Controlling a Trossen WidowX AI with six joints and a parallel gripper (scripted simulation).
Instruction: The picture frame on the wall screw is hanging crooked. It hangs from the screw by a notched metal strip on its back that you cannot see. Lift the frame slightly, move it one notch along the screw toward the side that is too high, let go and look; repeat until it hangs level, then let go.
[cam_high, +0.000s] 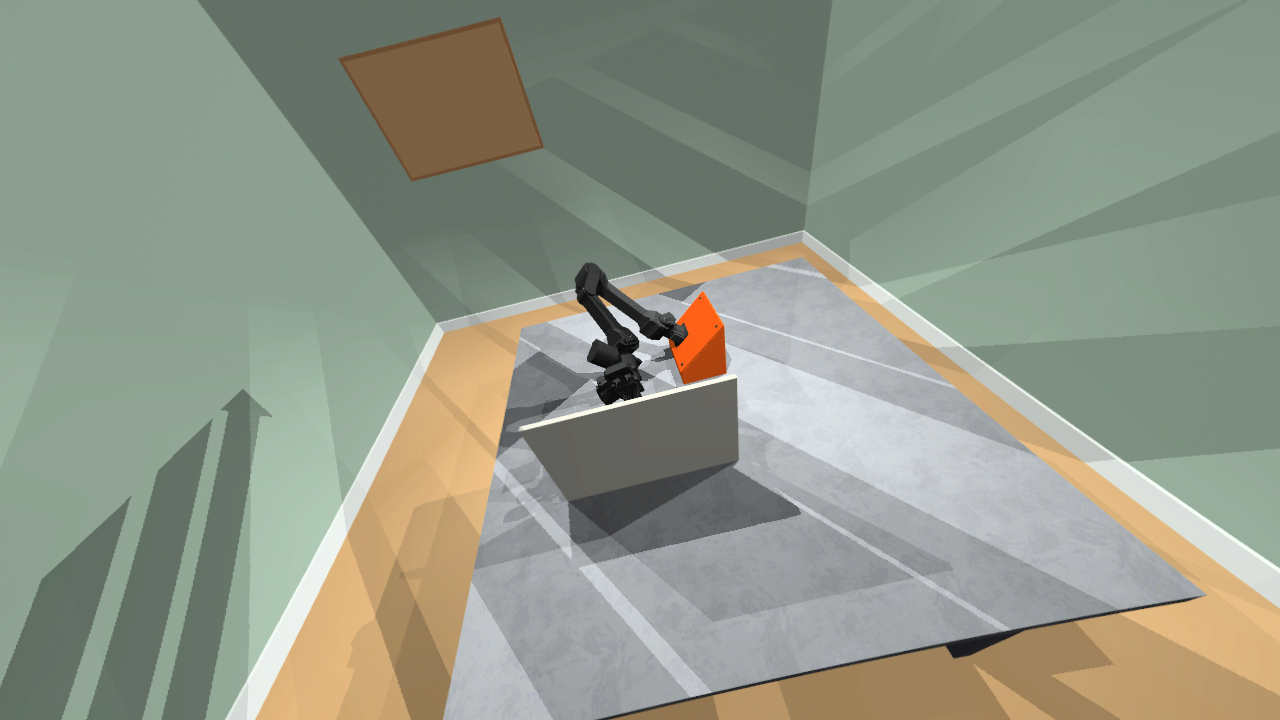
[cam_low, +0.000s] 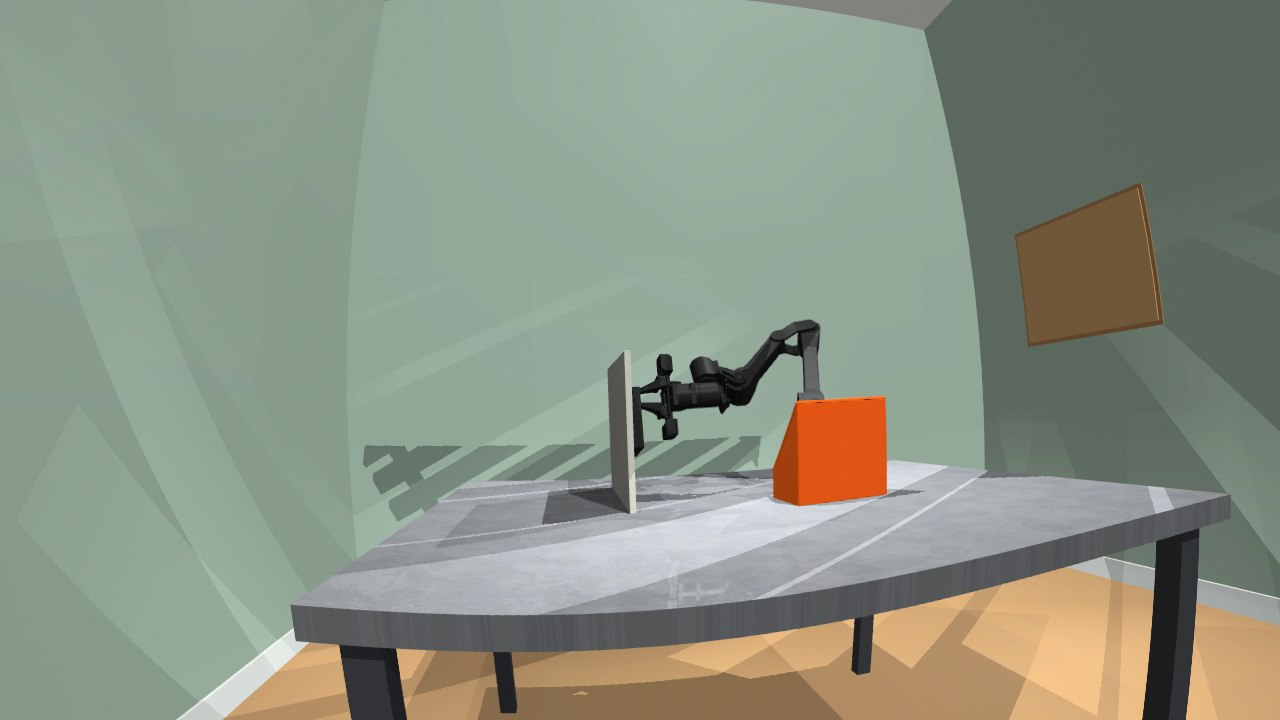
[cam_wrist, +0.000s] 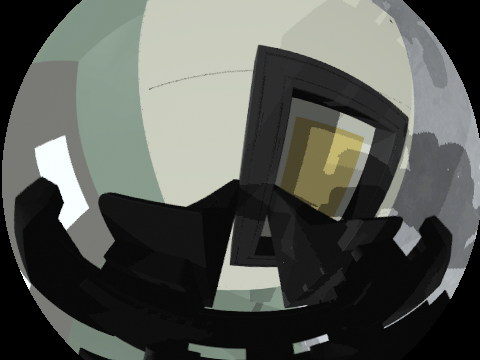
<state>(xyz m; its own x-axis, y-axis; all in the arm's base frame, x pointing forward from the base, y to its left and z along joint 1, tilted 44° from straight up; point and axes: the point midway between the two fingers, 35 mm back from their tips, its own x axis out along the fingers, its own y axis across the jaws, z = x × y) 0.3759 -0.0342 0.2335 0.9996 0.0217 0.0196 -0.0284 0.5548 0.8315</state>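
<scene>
The picture frame (cam_wrist: 267, 75) (cam_low: 638, 434) has a dark border round a white mat and a yellow picture. It is on the front of the pale wall panel (cam_high: 662, 443) (cam_low: 619, 429) (cam_wrist: 200, 130). In the wrist view its gripped bar is not parallel to the panel's top edge; the bar's lower-image end looks closer to that edge, so the frame looks crooked. My gripper (cam_wrist: 252, 187) (cam_low: 639, 402) is shut on the frame's top bar, one finger on each side. The screw and notched strip are hidden. The panel hides the frame in the top view.
The panel stands upright on the grey table (cam_high: 850, 447) (cam_low: 501, 573). An orange block (cam_high: 702, 331) (cam_low: 841, 452) with a sloped face carries the arm's base. A brown board (cam_high: 447, 102) (cam_low: 1087, 268) is on the room wall.
</scene>
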